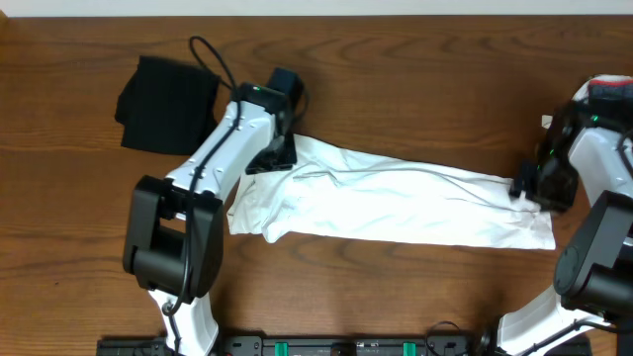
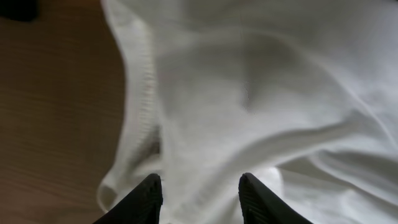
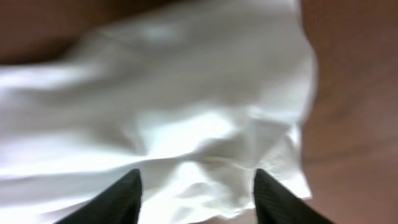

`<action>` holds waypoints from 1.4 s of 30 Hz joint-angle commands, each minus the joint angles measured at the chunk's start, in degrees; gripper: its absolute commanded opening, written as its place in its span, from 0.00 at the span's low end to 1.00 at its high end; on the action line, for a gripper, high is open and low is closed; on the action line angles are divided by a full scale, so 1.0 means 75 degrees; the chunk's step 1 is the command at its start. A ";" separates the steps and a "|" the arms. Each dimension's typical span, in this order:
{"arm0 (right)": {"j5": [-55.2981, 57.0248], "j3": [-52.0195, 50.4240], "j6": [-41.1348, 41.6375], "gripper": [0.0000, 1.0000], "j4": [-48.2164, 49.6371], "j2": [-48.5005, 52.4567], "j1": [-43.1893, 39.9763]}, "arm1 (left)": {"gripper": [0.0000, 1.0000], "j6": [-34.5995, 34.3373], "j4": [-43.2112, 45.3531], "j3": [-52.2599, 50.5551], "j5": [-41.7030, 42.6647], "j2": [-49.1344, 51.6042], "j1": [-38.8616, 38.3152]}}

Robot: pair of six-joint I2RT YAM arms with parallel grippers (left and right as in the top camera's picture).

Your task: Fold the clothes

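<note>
The clothes here are a white T-shirt (image 1: 396,203), lying as a long creased strip across the table's middle, and a black garment (image 1: 163,104) bunched at the back left. My left gripper (image 1: 269,158) is over the strip's upper left end. In the left wrist view its jaws (image 2: 200,177) stand apart over white fabric (image 2: 261,74) next to a ribbed edge (image 2: 144,93). My right gripper (image 1: 521,186) is at the strip's right end. In the right wrist view it (image 3: 198,173) is about half open, with rumpled fabric (image 3: 155,93) below and nothing pinched.
Brown wooden table (image 1: 396,79) shows all round the shirt. A white and red object (image 1: 608,89) sits at the right edge behind the right arm. Both arm bases stand along the front edge.
</note>
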 commanded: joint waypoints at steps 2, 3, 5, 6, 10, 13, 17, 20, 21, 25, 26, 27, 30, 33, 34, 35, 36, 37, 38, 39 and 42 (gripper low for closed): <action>-0.2253 0.0772 -0.1020 0.59 -0.0175 -0.0376 0.0254 | 0.43 0.0146 -0.0064 -0.0064 -0.0090 0.0099 0.0268; -0.2614 0.0822 -0.1250 0.58 -0.0154 -0.0420 0.0388 | 0.43 0.0146 -0.0058 -0.0064 -0.0090 0.0102 0.0315; -0.3235 0.0833 -0.1772 0.57 -0.0035 -0.0458 0.0697 | 0.43 0.0146 -0.0047 -0.0064 -0.0090 0.0102 0.0376; -0.3445 0.0828 -0.2014 0.56 0.0035 -0.0458 0.0866 | 0.43 0.0143 -0.0035 -0.0064 -0.0087 0.0102 0.0420; -0.3596 0.0758 -0.2632 0.53 0.0688 -0.0399 0.1801 | 0.43 0.0143 0.0009 -0.0064 -0.0085 0.0102 0.0606; -0.3826 0.0749 -0.2897 0.52 0.1384 -0.0303 0.2637 | 0.43 0.0143 -0.0038 -0.0064 -0.0052 0.0102 0.0801; -0.3975 0.0746 -0.2891 0.49 0.2608 -0.0181 0.3893 | 0.43 0.0143 -0.0082 -0.0064 0.0379 0.0102 0.1172; -0.3614 0.0746 -0.2862 0.48 0.3532 -0.0006 0.4835 | 0.43 0.0143 -0.0111 -0.0064 0.0574 0.0099 0.1448; -0.3360 0.0746 -0.2856 0.49 0.3719 0.0064 0.5082 | 0.44 0.0143 -0.0137 -0.0064 0.0574 0.0102 0.1510; -0.2180 0.0746 -0.2687 0.49 0.4176 0.0490 0.5989 | 0.76 0.0146 -0.0289 -0.0064 0.0568 0.0102 0.1652; -0.2057 0.0749 -0.2696 0.49 0.4272 0.0673 0.6199 | 0.86 0.0146 -0.0318 -0.0064 0.0565 0.0102 0.1661; -0.2040 0.0746 -0.2699 0.50 0.4366 0.0825 0.6341 | 0.87 0.0146 -0.0323 -0.0064 0.0565 0.0102 0.1661; -0.2162 0.0749 -0.2696 0.50 0.4666 0.1265 0.6720 | 0.98 0.0146 -0.0323 -0.0064 0.0568 0.0102 0.1661; -0.2162 0.0749 -0.2696 0.49 0.4724 0.1437 0.6983 | 0.98 0.0146 -0.0323 -0.0064 0.0565 0.0102 0.1661; -0.2159 0.0749 -0.2696 0.49 0.4704 0.1437 0.7047 | 0.98 0.0146 -0.0323 -0.0064 0.0568 0.0102 0.1661; -0.2159 0.0749 -0.2696 0.49 0.4680 0.1437 0.7099 | 0.98 0.0143 -0.0315 -0.0064 0.0568 0.0102 0.1661; -0.2157 0.0749 -0.2696 0.49 0.4663 0.1437 0.7137 | 0.98 0.0146 -0.0315 -0.0064 0.0565 0.0102 0.1661; -0.2159 0.0749 -0.2696 0.49 0.4640 0.1437 0.7175 | 0.98 0.0143 -0.0315 -0.0064 0.0568 0.0102 0.1661; -0.2159 0.0749 -0.2696 0.48 0.4607 0.1437 0.7204 | 0.98 0.0143 -0.0315 -0.0064 0.0568 0.0102 0.1661; -0.2159 0.0746 -0.2696 0.47 0.4572 0.1440 0.7222 | 0.98 0.0143 -0.0315 -0.0064 0.0568 0.0102 0.1661; -0.2250 0.0749 -0.2696 0.44 0.4447 0.1437 0.7242 | 0.98 0.0143 -0.0315 -0.0064 0.0568 0.0102 0.1661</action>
